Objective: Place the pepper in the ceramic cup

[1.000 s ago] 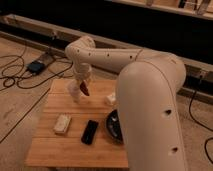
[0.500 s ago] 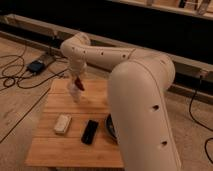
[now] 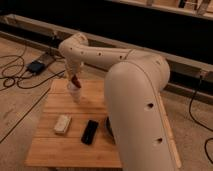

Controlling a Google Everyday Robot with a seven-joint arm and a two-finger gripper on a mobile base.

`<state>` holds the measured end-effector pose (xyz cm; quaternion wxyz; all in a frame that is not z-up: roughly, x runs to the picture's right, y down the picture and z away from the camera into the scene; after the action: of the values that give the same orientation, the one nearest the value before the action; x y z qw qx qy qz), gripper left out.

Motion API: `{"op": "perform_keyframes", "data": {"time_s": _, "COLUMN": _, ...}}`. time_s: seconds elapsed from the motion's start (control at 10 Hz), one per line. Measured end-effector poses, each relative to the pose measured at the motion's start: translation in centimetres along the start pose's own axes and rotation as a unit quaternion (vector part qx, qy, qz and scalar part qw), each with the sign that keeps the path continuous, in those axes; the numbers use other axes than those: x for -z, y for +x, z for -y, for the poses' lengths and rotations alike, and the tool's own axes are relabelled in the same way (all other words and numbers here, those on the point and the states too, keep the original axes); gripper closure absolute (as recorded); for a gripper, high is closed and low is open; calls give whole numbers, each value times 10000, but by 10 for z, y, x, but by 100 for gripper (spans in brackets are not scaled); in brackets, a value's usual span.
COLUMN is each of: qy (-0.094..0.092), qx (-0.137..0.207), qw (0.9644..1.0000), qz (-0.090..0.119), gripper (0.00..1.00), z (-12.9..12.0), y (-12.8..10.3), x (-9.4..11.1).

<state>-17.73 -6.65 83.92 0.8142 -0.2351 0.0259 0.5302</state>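
My gripper (image 3: pixel 75 83) hangs from the white arm over the far left part of the wooden table (image 3: pixel 50 147). It is shut on the small dark red pepper (image 3: pixel 75 82), which hangs at the mouth of the pale ceramic cup (image 3: pixel 75 93). The cup stands upright on the table right under the gripper. I cannot tell whether the pepper touches the cup.
A black remote (image 3: pixel 90 132) lies near the table's middle. A cream rectangular object (image 3: pixel 62 124) lies to its left. A black bowl (image 3: pixel 108 126) is mostly hidden behind my arm's large white link (image 3: pixel 140 115). Cables and a power box (image 3: pixel 36 66) lie on the floor at left.
The arm has swung a little left, carrying the pepper from beside the cup to its mouth at the far left.
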Motion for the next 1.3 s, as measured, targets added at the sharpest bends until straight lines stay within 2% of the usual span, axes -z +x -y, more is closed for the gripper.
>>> {"op": "perform_keyframes", "data": {"time_s": 0.6, "qy": -146, "qx": -30, "qw": 9992, "qz": 358, "gripper": 99, "z": -5, "y": -8, "x": -17}}
{"op": "perform_keyframes", "data": {"time_s": 0.7, "qy": -156, "qx": -30, "qw": 9991, "qz": 390, "gripper": 94, "z": -7, "y": -8, "x": -20}}
{"op": "perform_keyframes", "data": {"time_s": 0.9, "qy": -164, "qx": 3, "qw": 9990, "qz": 425, "gripper": 72, "z": -11, "y": -5, "x": -27}}
{"op": "perform_keyframes", "data": {"time_s": 1.1, "qy": -153, "qx": 21, "qw": 9989, "qz": 441, "gripper": 55, "z": -13, "y": -3, "x": -30}}
{"op": "perform_keyframes", "data": {"time_s": 1.3, "qy": -112, "qx": 28, "qw": 9987, "qz": 495, "gripper": 32, "z": -13, "y": -1, "x": -33}}
